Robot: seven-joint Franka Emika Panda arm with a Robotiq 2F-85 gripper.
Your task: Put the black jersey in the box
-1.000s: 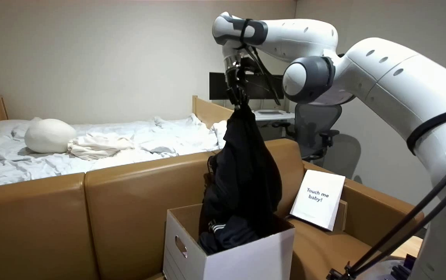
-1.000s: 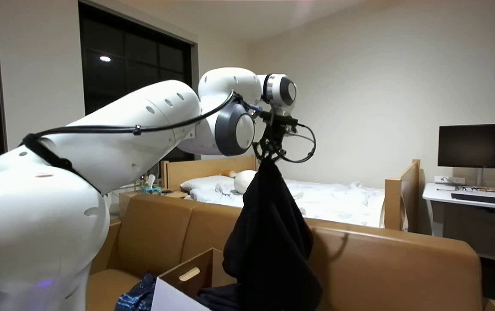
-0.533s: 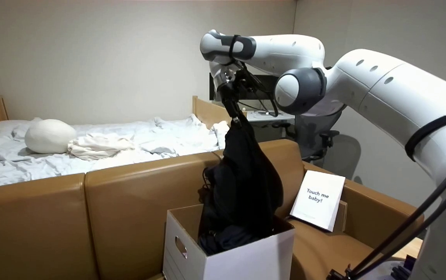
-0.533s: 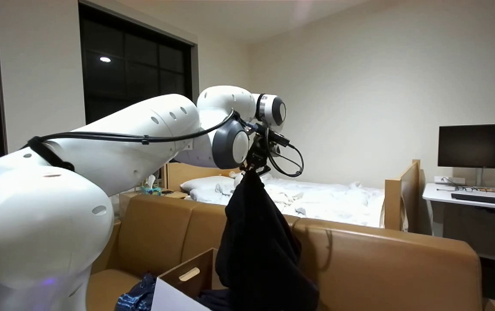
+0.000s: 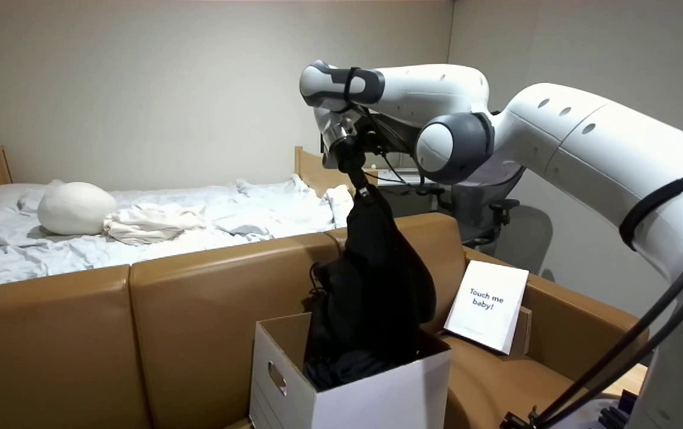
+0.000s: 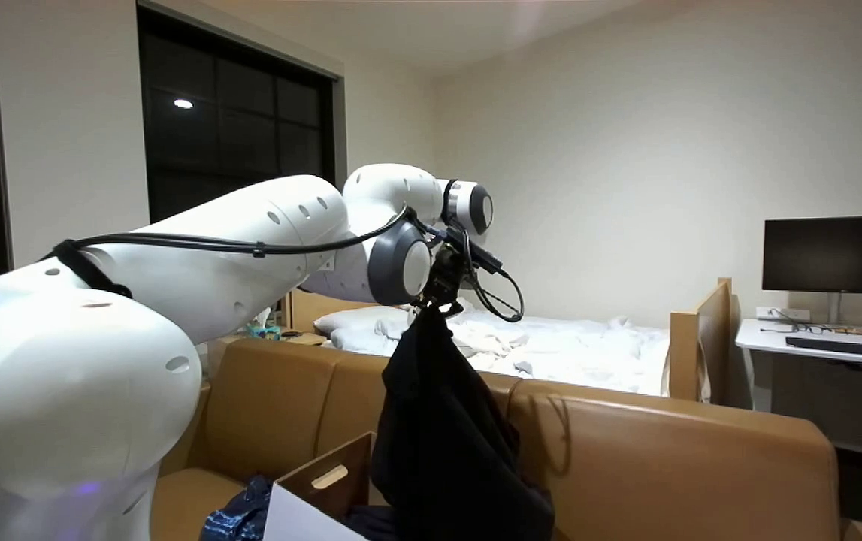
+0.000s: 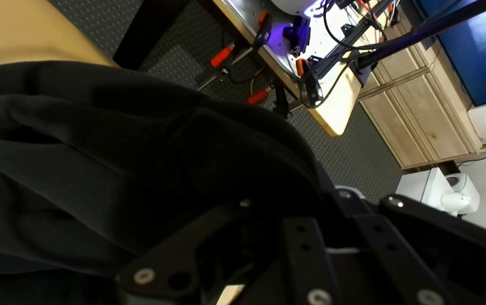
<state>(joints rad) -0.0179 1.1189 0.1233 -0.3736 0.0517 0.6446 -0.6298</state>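
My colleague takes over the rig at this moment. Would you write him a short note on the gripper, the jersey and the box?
Gripper: shut on the top of the jersey, above the box.
Jersey: lower part inside the box, upper part hanging above the rim.
Box: open on top, in front of the sofa back.
Done: jersey grasped and partly in.
Left: probably lower the rest in, then release.

The jersey (image 5: 377,280) is black, the box (image 5: 380,396) white — brown inside — and the sofa (image 5: 228,304) tan.
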